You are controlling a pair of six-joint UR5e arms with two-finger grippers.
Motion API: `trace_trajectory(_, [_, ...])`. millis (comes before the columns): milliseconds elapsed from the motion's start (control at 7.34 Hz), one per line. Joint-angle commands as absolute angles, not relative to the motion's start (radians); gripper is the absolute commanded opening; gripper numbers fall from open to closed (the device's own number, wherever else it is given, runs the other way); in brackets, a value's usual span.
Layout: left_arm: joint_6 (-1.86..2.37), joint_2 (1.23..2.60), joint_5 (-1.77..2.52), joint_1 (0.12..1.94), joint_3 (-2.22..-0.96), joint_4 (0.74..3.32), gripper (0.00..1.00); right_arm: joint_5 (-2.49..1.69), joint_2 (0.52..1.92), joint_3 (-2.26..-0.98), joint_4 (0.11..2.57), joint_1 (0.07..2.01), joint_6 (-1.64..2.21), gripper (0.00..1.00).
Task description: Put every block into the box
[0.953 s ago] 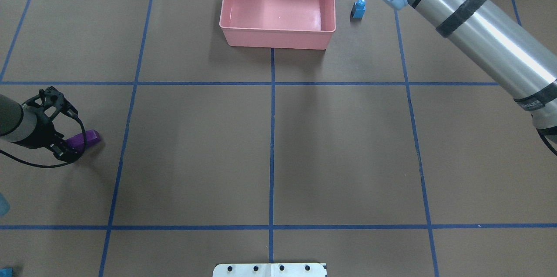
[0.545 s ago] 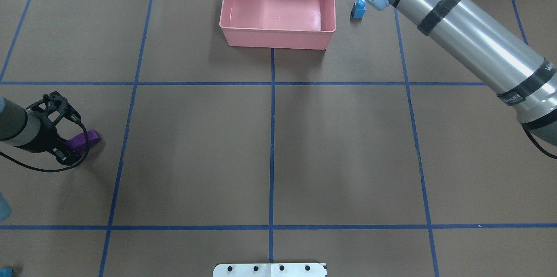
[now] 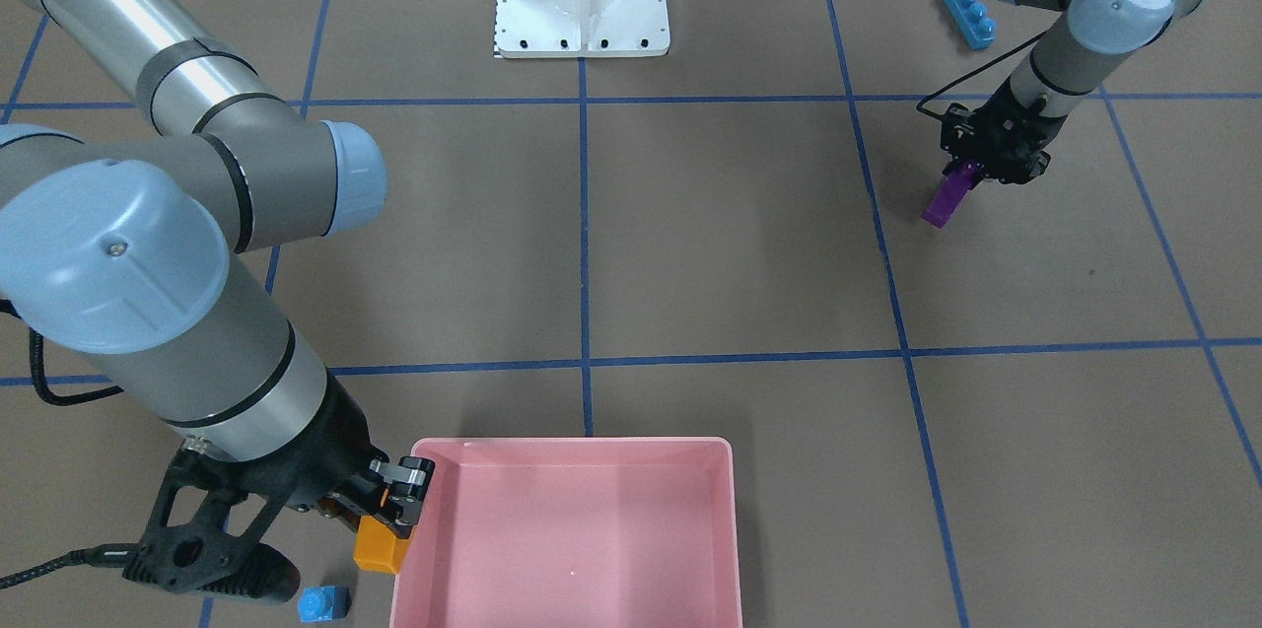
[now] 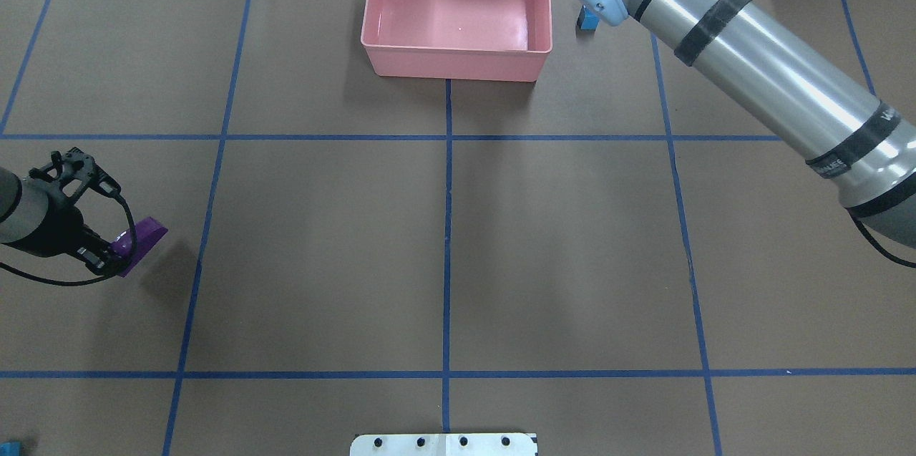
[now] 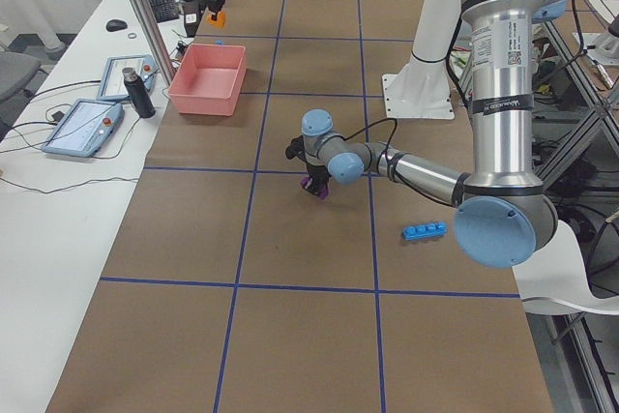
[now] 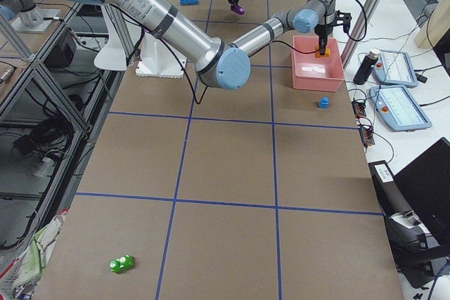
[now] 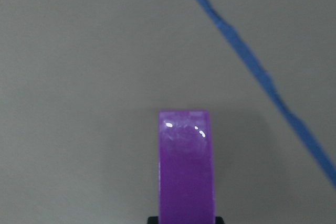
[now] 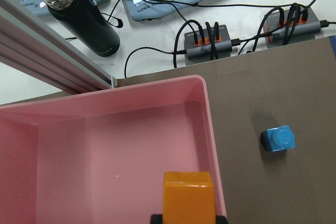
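The right tool (image 3: 380,515) is clamped on the orange block (image 3: 377,549) above a side wall of the pink box (image 3: 592,529). The tiny blue cube (image 3: 323,602) sits outside at the box's 3 o'clock, seen from overhead. At 9 o'clock on the counter (image 4: 322,263), the left tool (image 3: 964,176) grips the purple block (image 3: 945,199), held clear of the brown, blue-taped paper and well apart from the box at 12 o'clock.
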State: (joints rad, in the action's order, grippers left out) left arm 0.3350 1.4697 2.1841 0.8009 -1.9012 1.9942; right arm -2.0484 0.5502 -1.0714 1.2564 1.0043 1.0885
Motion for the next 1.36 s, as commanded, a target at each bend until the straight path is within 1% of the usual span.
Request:
trace_trajectory(0, [0.360, 1.482, 2.302, 0.889, -1.974, 1.909, 0.00, -1.959, 0.548, -0.955, 1.085, 0.941, 1.089, 0.00])
trace_trajectory(136, [0.360, 1.492, 2.315, 0.903, -2.002, 1.858, 0.00, -1.956, 0.543, -0.922, 1.063, 0.919, 1.089, 0.00])
trace_trajectory(272, [0.360, 1.521, 2.348, 0.938, -2.005, 1.829, 0.00, -1.959, 0.542, -0.910, 1.062, 0.913, 1.092, 0.11])
trace_trajectory(409, [0.360, 1.564, 2.397, 0.990, -2.005, 1.775, 0.00, -1.966, 0.541, -0.905, 1.062, 0.914, 1.092, 0.90])
trace_trajectory(545, [0.362, 1.592, 2.428, 1.017, -2.005, 1.761, 0.00, -1.976, 0.541, -0.904, 1.063, 0.914, 1.094, 0.99])
trace_trajectory(681, [0.423, 1.629, 2.454, 1.028, -2.005, 1.759, 0.00, -2.018, 0.529, -0.910, 1.072, 0.932, 1.104, 0.99])
trace_trajectory(817, [0.581, 1.729, 2.457, 1.028, -2.006, 1.770, 0.00, -2.073, 0.537, -0.960, 1.171, 0.965, 1.098, 0.99])
trace_trajectory(953, [0.718, 1.826, 2.456, 1.026, -2.005, 1.772, 0.00, -2.094, 0.549, -1.048, 1.301, 1.004, 1.065, 0.99])
trace_trajectory(1089, [0.804, 1.921, 2.453, 1.025, -1.996, 1.770, 0.00, -2.106, 0.604, -1.172, 1.456, 1.038, 0.946, 0.99])
trace_trajectory(1226, [0.871, 2.009, 2.442, 1.023, -1.941, 1.772, 0.00, -2.091, 0.674, -1.260, 1.524, 1.064, 0.813, 0.98])
